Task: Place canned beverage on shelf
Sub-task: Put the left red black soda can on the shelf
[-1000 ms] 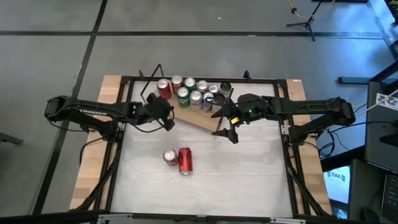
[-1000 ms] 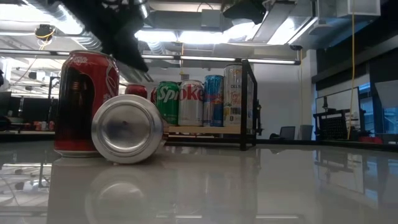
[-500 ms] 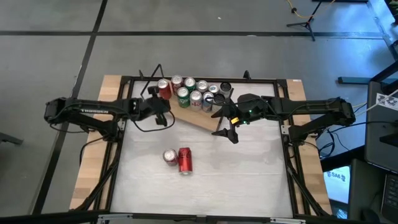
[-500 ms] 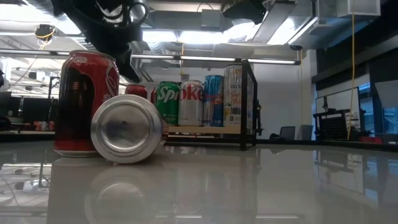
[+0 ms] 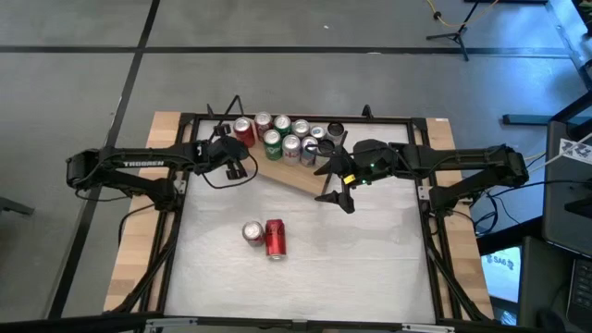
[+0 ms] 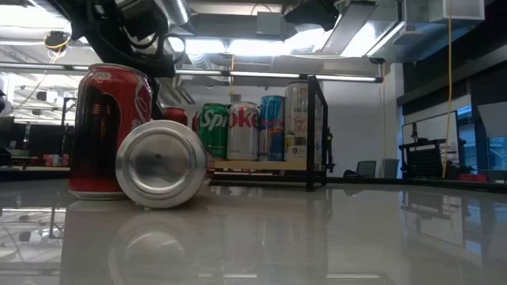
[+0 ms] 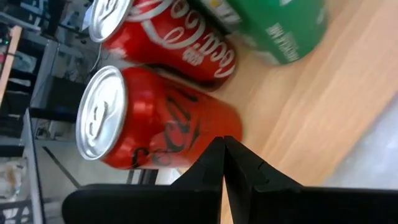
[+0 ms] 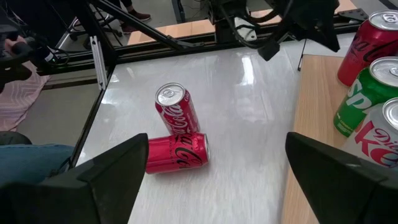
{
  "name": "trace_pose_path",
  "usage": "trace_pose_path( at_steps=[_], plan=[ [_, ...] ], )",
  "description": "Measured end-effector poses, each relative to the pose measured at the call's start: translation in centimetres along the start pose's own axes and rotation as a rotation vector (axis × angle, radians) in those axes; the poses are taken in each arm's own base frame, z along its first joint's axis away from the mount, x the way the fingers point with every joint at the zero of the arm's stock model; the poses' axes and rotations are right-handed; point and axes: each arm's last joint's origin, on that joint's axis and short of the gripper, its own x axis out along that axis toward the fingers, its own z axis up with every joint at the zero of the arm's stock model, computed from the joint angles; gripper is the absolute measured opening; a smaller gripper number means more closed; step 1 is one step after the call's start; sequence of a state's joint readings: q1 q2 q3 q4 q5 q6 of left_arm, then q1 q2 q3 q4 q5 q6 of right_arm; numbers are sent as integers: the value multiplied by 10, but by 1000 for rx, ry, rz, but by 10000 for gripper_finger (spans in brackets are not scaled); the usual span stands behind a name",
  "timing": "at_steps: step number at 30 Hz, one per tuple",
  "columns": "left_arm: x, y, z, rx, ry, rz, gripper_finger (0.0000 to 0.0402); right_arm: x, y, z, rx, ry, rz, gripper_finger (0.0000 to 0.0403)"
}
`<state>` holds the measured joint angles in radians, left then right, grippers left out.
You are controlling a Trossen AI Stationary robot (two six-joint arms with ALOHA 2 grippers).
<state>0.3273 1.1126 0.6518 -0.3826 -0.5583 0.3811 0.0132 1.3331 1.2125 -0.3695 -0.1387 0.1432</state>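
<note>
Pale tabletop (image 5: 370, 259) has two red cans (image 5: 266, 236) left around 6 o'clock, well apart from the shelf (image 5: 301, 171) at 12, so I'd send the wide-open, empty right gripper (image 5: 340, 190) straight down over the standing one, left gripper (image 5: 239, 168) clenched on nothing.

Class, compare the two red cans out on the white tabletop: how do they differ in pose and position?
The upright red can stands on its base, silver top up; the tipped red can lies on its side. In the low view the tipped one sits in front, its round silver end facing the camera. Both are red cola cans, side by side, off the shelf.
</note>
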Motion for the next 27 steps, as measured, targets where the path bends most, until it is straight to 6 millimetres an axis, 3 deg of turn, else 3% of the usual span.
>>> trace_pose_path(
  at_steps=[6, 19, 27],
  plan=[
    [4, 8, -3, 68, 26, 21, 0, 0, 0, 0, 0, 0, 0, 372],
    [13, 24, -2, -29, -27, 40, 0, 0, 0, 0, 0, -1, 0, 372],
    [30, 26, -7, -38, 39, 43, 0, 0, 0, 0, 0, -1, -1, 372]
  ],
)
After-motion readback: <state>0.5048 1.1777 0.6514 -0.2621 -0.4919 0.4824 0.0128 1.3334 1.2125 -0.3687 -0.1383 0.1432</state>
